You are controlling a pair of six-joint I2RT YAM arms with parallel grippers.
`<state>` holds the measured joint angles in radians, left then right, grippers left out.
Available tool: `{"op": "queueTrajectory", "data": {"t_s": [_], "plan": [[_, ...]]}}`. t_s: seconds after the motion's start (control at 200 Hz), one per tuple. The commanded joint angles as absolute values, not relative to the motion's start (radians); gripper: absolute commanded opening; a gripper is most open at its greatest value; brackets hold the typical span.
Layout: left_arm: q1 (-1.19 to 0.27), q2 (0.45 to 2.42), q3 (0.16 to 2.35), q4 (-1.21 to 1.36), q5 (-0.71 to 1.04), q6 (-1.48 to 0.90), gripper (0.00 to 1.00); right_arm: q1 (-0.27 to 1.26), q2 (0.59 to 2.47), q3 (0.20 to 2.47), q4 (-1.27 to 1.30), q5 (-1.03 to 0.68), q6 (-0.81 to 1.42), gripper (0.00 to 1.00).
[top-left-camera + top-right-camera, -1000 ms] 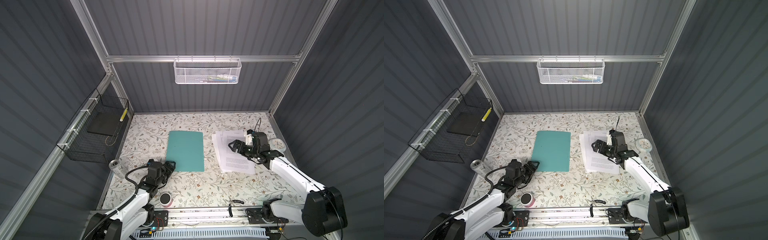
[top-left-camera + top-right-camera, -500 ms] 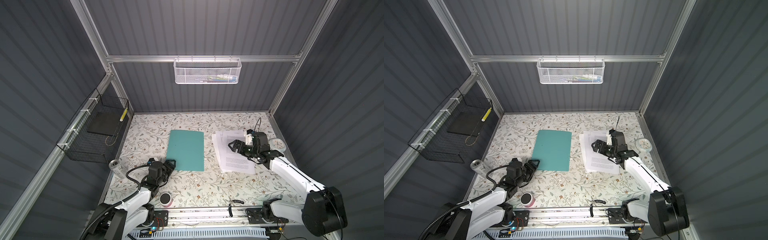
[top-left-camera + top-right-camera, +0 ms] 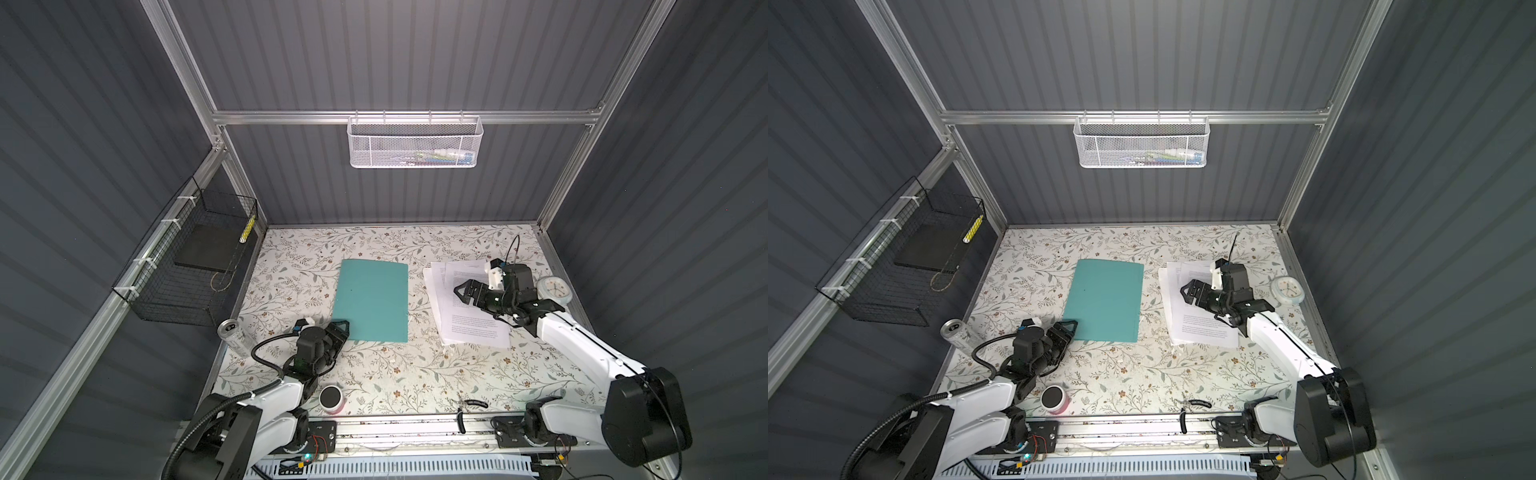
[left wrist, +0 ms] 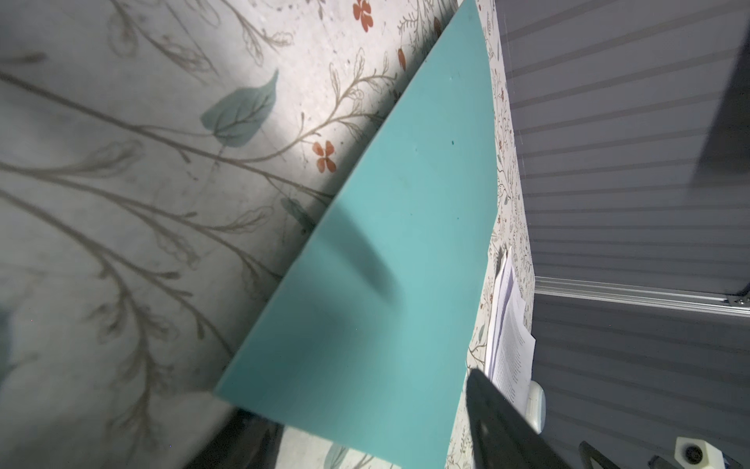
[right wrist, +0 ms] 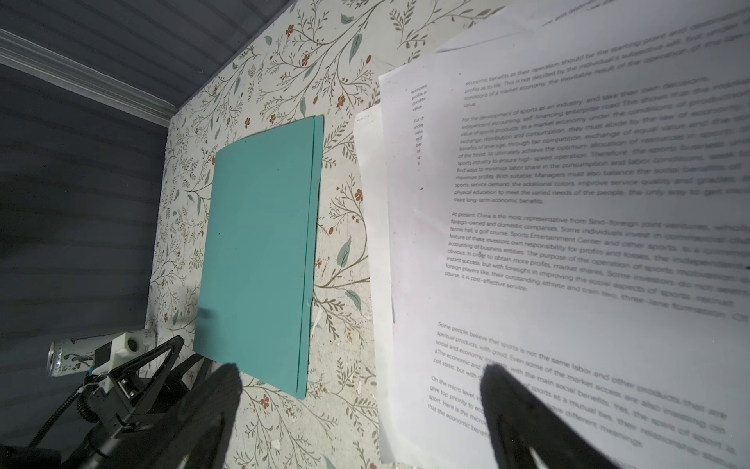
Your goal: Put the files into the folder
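Obs. 1: the folder (image 3: 372,299) lies shut and flat on the desk (image 3: 374,374), a little left of centre, with its long sides running near to far. In the right wrist view its right long edge shows two layers, slightly offset.

Obs. 2: the files (image 3: 469,324) are a loose stack of white printed sheets to the right of the folder, with a strip of bare floral desk between the two. The sheets are fanned and skewed, not squared up. No sheet is inside the folder.

Obs. 3: the left pincer (image 3: 340,327) is low at the folder's near-left corner. The left wrist view shows its jaws spread, one finger on either side of that corner. They are not clamped on the cover.

Obs. 4: the right pincer (image 3: 460,293) hangs over the left part of the files, pointing left. Its jaws are spread wide with nothing between them. In the right wrist view one finger is over printed paper and the other shows against the desk by the folder's near end. Contact with the paper: cannot tell.

Also noted:
- drink can (image 3: 230,332) at the left desk edge
- round pink container (image 3: 331,399) near the front edge
- white clock (image 3: 555,289) at the right edge, beside the right arm
- black wire basket (image 3: 187,266) on the left wall
- white mesh basket (image 3: 415,141) on the far wall
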<state>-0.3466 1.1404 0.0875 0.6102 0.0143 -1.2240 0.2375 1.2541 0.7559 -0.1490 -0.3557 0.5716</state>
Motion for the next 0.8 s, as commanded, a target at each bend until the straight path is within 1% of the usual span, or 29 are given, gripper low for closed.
{"op": "queueTrajectory", "data": {"t_s": [0.0,0.18,0.34,0.435,0.545,0.645,0.731,0.796], "plan": [[-0.349,1.185,0.074,0.709,0.009,-1.238,0.69,0.241,1.255,0.739,-0.136,-0.380,0.556,0.94],[-0.350,1.237,0.090,0.769,0.006,-1.244,0.66,0.240,1.252,0.737,-0.133,-0.381,0.552,0.94],[-0.350,1.277,0.095,0.807,0.000,-1.270,0.59,0.241,1.257,0.738,-0.128,-0.387,0.549,0.94],[-0.350,1.322,0.098,0.829,0.007,-1.288,0.58,0.241,1.262,0.740,-0.127,-0.392,0.545,0.94],[-0.350,1.394,0.098,0.897,0.017,-1.305,0.55,0.241,1.264,0.739,-0.121,-0.398,0.543,0.94],[-0.350,1.464,0.103,0.964,0.020,-1.320,0.48,0.241,1.266,0.739,-0.122,-0.407,0.545,0.93],[-0.350,1.529,0.110,1.024,0.029,-1.328,0.38,0.241,1.264,0.740,-0.126,-0.413,0.543,0.93],[-0.350,1.583,0.109,1.085,0.032,-1.342,0.36,0.242,1.260,0.737,-0.128,-0.414,0.543,0.93]]}}
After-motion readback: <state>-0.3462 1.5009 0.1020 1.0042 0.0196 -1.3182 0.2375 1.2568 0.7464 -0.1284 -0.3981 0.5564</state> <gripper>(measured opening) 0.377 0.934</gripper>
